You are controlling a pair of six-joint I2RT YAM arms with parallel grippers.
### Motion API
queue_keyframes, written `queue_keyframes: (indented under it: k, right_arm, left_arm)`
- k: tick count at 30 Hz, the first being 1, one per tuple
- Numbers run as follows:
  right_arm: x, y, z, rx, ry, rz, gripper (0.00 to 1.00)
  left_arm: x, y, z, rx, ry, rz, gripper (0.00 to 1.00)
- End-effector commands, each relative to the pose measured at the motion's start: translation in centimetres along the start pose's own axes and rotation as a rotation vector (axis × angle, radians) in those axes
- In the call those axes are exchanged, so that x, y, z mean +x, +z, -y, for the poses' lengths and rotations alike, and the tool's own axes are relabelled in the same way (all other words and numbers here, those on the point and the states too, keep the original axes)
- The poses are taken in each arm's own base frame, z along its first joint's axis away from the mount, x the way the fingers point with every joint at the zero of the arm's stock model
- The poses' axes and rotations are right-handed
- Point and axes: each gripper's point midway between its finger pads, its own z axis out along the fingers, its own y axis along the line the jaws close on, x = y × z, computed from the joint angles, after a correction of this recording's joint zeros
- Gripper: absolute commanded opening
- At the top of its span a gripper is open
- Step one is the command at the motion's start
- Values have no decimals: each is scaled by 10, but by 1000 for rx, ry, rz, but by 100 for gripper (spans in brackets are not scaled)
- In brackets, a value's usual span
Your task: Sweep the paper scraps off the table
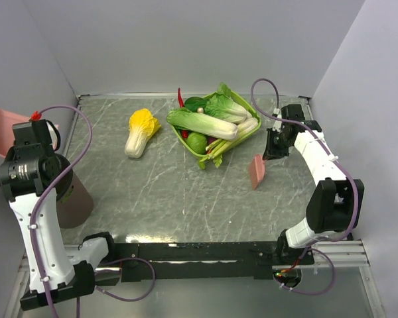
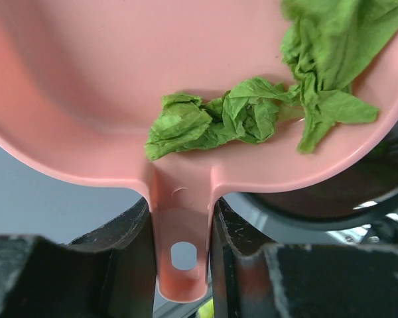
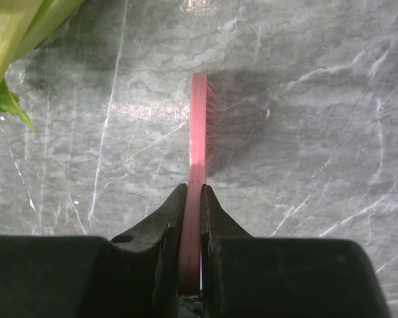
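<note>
The paper scraps (image 2: 215,122) are in my pink dustpan (image 2: 86,79), not on the table (image 1: 152,199): crumpled green bits, one bunch near the neck of the pan and a larger wad toward its right wall. The left gripper (image 2: 181,225) is clamped narrow on the dustpan's handle (image 2: 179,285), one finger on each side. From overhead I see the pan held out past the table's left edge, with the round dark brown bin (image 1: 76,199) near it; in the left wrist view a dark rim shows under the pan's right side. The right gripper (image 3: 192,199) is pinched tight on a pink brush (image 3: 198,126), seen edge-on, its bristles fanning to the right over the marble surface; I cannot tell whether they touch it. Behind the brush sits a green tray (image 1: 249,134) of leafy vegetables, and the yellow-and-white cabbage (image 1: 140,131) lies to its left.
</note>
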Motion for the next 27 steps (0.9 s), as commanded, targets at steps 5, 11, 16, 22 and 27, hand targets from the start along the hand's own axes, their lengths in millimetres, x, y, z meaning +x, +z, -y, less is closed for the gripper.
queue_keyframes:
  k: [5, 11, 16, 22, 27]
  right_arm:
    - [2, 2, -3, -11, 19, -36, 0]
    - [6, 2, -3, -17, 22, -28, 0]
    - [9, 1, -3, -17, 21, -23, 0]
    - [9, -1, -3, -17, 18, -17, 0]
    - [5, -7, -3, -12, 10, 7, 0]
  left_arm:
    - [48, -4, -36, -149, 150, -199, 1]
    - [66, -5, -52, -165, 303, -321, 1]
    - [68, -10, -69, -170, 486, -391, 1]
    - [73, -21, -83, -128, 865, -474, 1]
    - [58, -16, -94, -110, 945, -494, 1]
